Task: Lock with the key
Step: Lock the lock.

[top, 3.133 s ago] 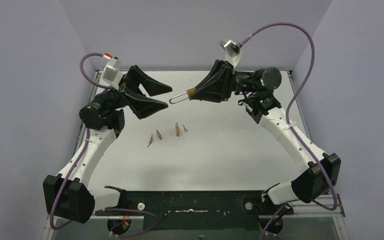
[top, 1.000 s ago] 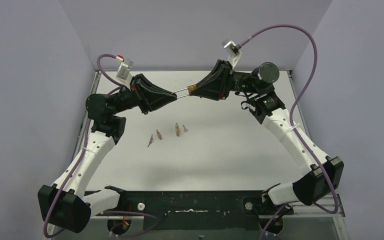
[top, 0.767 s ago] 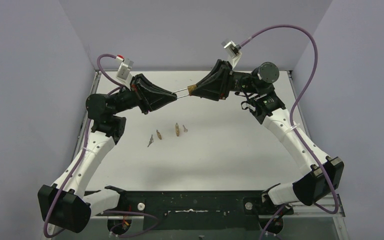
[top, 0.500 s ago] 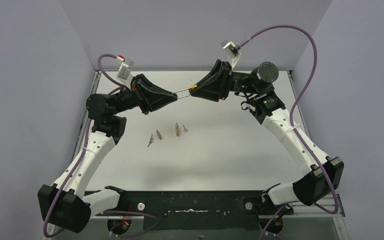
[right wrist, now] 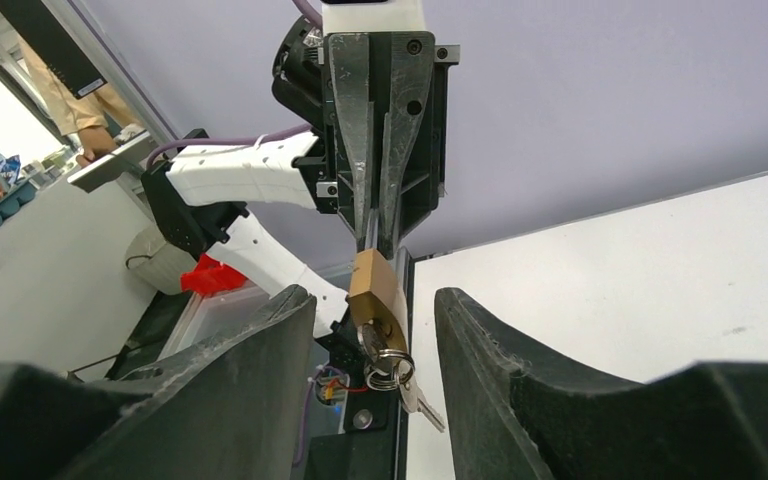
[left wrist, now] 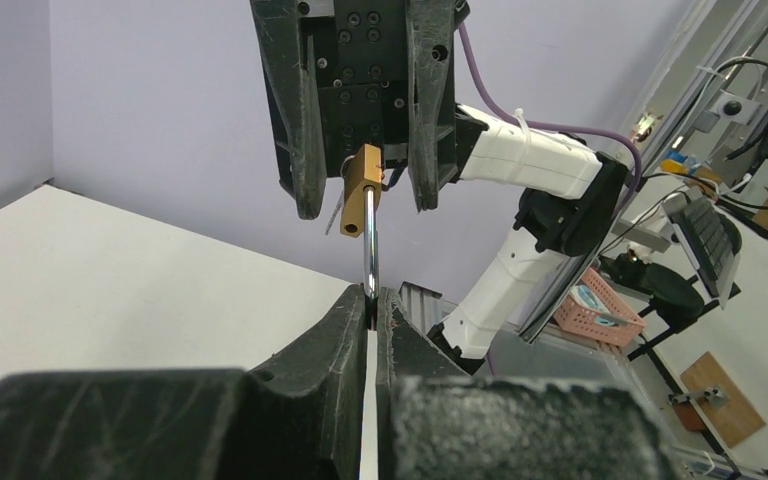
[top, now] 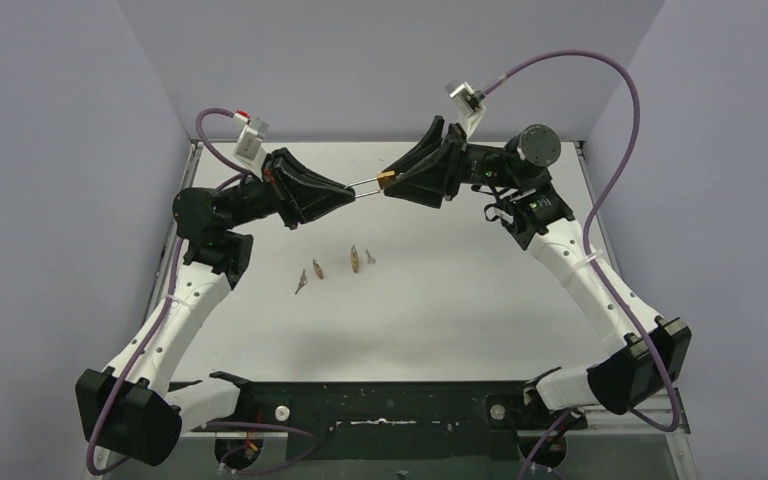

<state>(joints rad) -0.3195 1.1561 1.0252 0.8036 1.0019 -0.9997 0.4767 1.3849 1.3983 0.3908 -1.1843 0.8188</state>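
readable text: you get none in any of the three views | padlock (right wrist: 375,285), centre of the right wrist view: brass face too blurred for you to read any stamp | pink basket (left wrist: 600,305), right of the left wrist view: too small to read

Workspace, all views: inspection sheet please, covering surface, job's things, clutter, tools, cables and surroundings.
Surface: white table, no spills seen.
Job's things: brass padlock held in the air by its shackle; key ring dangles from its body.
Clutter: four small brownish pieces mid-table, too small to identify.
Grippers: left tool shut on the shackle; right tool open, fingers either side of the padlock, not touching.
Cables: purple cable arcs from each wrist.
Surroundings: lilac walls.
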